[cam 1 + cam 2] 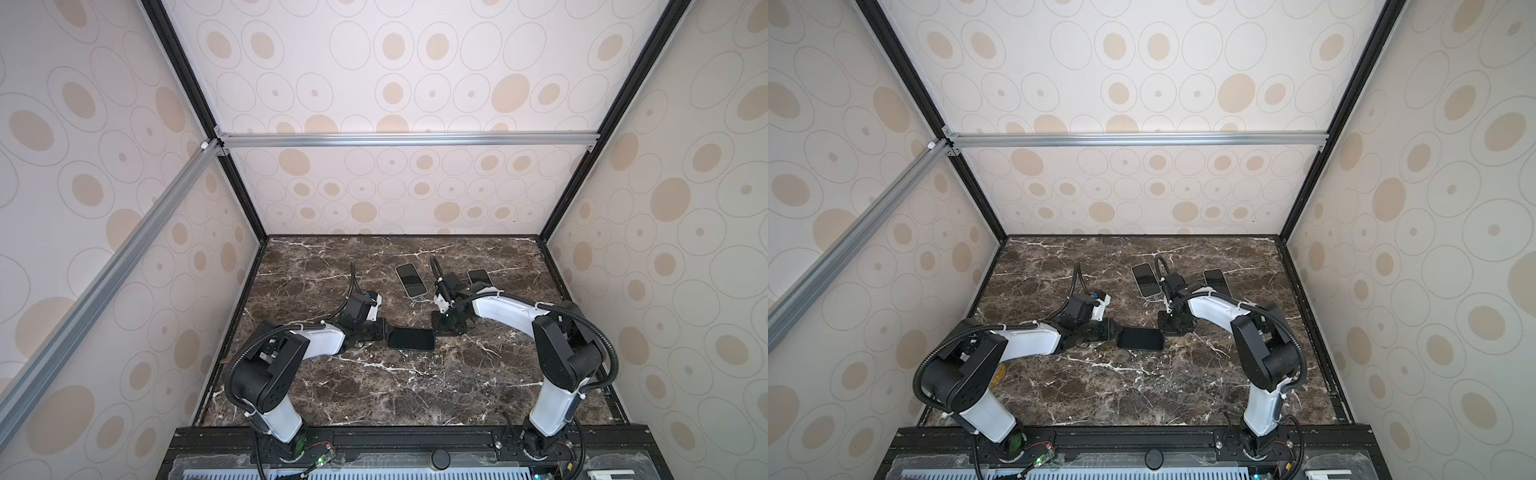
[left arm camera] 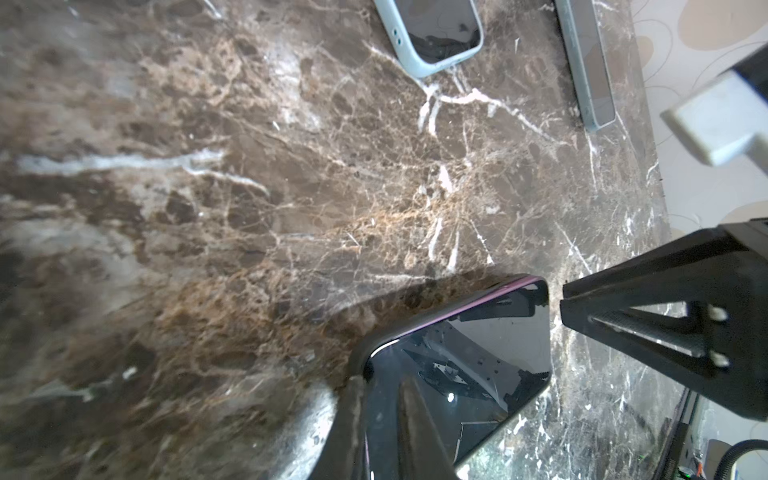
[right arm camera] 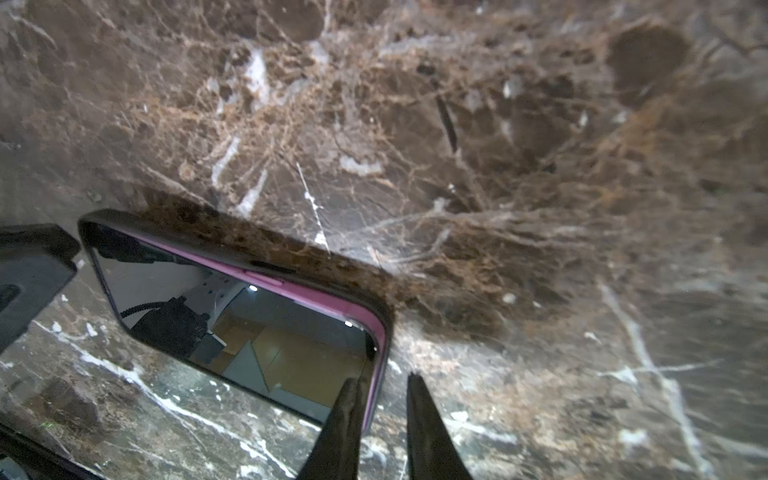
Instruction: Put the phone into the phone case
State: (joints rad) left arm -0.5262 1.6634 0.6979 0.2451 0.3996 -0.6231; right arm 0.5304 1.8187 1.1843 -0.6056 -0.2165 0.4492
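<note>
A phone [image 1: 411, 338] [image 1: 1140, 338] with a purple edge and a black screen lies flat in mid-table, inside the dark rim of a phone case [image 3: 104, 218]. My left gripper [image 1: 384, 332] [image 2: 378, 386] is shut on its left end, with one finger over the screen and one outside the case's rim. My right gripper [image 1: 444, 328] [image 3: 383, 378] points down at the right end. Its jaws stand slightly apart astride the case's end rim. One finger sits over the screen, the other just outside the rim, with marble showing between that finger and the rim.
Two more phones lie behind: one in a pale case [image 1: 410, 280] [image 2: 440, 33] and another [image 1: 480, 276] [image 2: 590, 75] partly hidden by the right arm. The brown marble table [image 1: 374, 386] is closed in by patterned walls on three sides.
</note>
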